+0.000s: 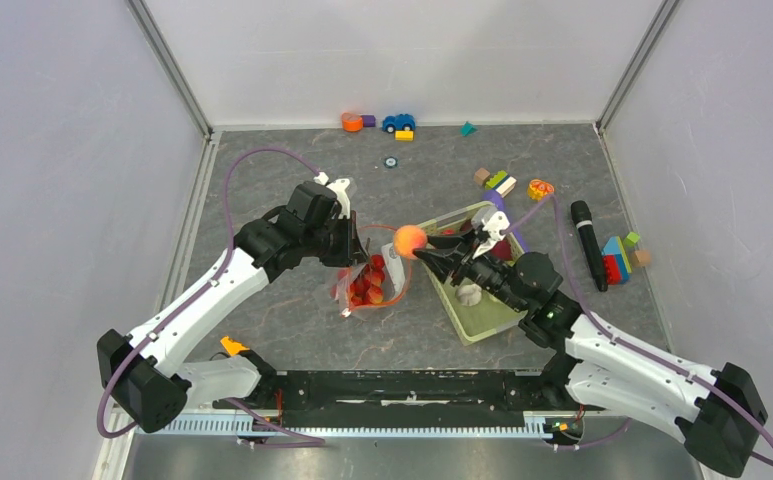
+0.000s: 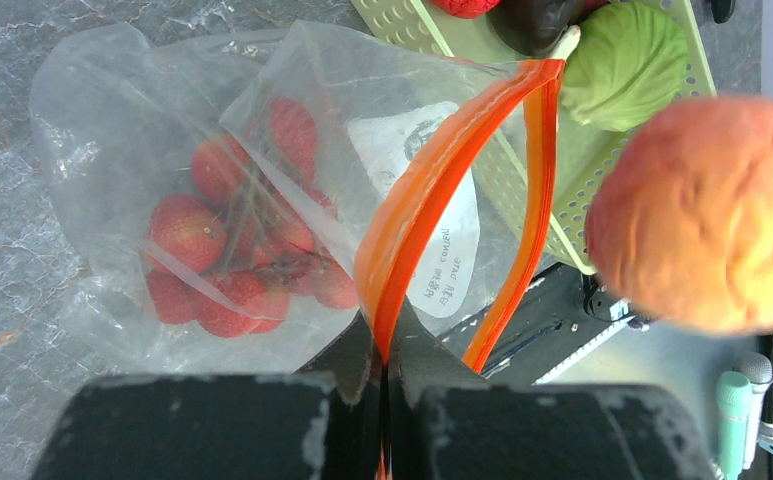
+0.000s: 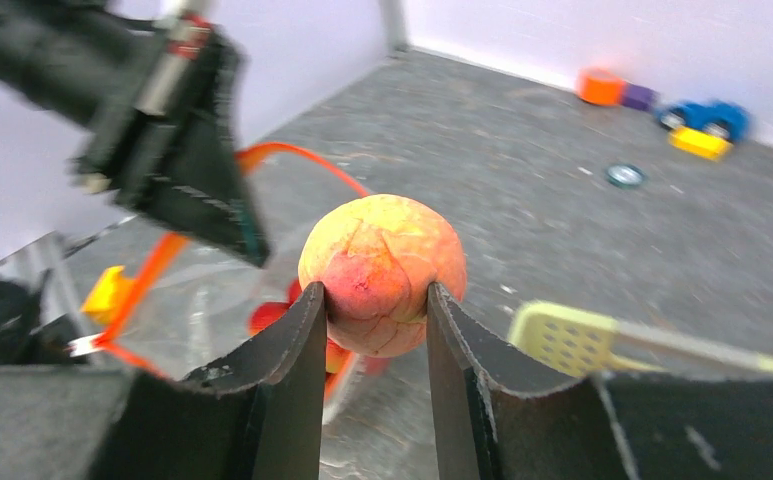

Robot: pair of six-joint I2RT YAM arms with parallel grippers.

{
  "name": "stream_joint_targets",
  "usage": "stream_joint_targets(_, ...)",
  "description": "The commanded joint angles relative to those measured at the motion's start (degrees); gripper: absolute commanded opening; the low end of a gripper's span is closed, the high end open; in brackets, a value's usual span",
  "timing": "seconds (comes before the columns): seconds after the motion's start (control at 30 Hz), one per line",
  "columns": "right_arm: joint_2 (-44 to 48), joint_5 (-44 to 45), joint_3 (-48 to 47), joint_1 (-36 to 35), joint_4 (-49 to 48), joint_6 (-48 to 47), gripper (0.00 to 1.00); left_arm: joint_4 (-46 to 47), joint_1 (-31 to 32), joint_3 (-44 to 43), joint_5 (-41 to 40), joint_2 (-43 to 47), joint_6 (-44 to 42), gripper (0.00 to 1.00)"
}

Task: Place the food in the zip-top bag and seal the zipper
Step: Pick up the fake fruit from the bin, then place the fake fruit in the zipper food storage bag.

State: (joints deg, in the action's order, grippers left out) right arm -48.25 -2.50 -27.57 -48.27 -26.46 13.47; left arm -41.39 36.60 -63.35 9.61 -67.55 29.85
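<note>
Closest to me, my left gripper (image 2: 383,350) has its fingers pressed together on the zipper (image 2: 432,170), the orange strip along the bag's mouth. It pinches one lip and lifts it. I hold it that way so the two lips part and the mouth gapes toward the right arm. The bag (image 2: 112,110) slumps on the table (image 1: 292,320), its belly lying flat, with a cluster of small red fruits (image 2: 187,225) already inside.

My right gripper (image 3: 374,292) pinches a peach (image 3: 382,270) between both fingers, held only by its near end, with most of it sticking out beyond the fingertips. It hangs in the air just beside the raised lip, between the bag and the green basket (image 1: 482,322). I judge it is not yet over the opening, so the next move needs a short carry across the lip before I let go.

Just past the bag, a green cabbage (image 2: 622,60) and a dark plum (image 2: 537,15) lie in the basket, so filling is only partway done and sealing must wait.

Farther off, coloured blocks (image 1: 617,255) and a blue toy car (image 1: 398,122) sit well apart from the work.
</note>
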Motion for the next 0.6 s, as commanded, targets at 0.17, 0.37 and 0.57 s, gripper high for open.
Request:
stream_joint_targets(0.17, -7.27, -22.86, -5.97, -0.20, -6.20, -2.19, 0.17, 2.27, -0.39, -0.02, 1.01, 1.61, -1.10, 0.02)
stream_joint_targets(0.37, -11.61, -24.16, -7.94, -0.49, -1.84, -4.01, 0.16, 2.38, -0.39, 0.16, 0.48, 2.23, -1.05, 0.02)
stream_joint_targets(0.57, -13.97, -18.73, -10.04, -1.61, 4.69, -8.33, 0.21, 2.63, -0.39, 0.25, 1.13, 1.95, -1.02, 0.02)
